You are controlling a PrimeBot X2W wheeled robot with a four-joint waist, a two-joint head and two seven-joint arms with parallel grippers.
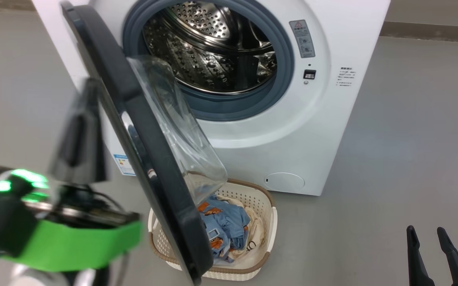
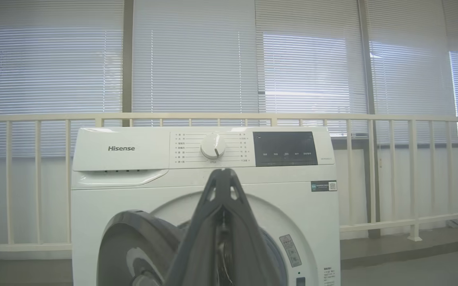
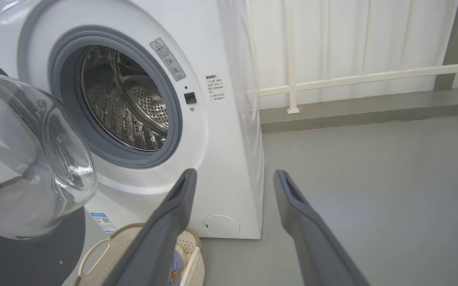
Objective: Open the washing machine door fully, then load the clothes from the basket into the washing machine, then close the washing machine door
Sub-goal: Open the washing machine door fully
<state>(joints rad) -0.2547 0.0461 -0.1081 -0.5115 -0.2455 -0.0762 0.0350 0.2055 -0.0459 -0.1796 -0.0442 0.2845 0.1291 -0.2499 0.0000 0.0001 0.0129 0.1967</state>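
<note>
Our left gripper (image 2: 222,178) stood shut beside the half-open door (image 1: 133,131) of the washing machine (image 1: 332,99), our right gripper (image 3: 235,174) gaped empty, and the clothes (image 1: 225,222), soft and light we judged, lay in the basket (image 1: 264,198) at its foot, best pinched by a fold.

Soft, even daylight filters through the closed blinds (image 2: 197,59) behind the washing machine (image 2: 133,186). Pale glare streaks the glass of the washing machine door (image 1: 181,131). Close to the head camera, the left gripper (image 1: 88,91) is blurred; the railing (image 2: 229,117) bows slightly.
</note>
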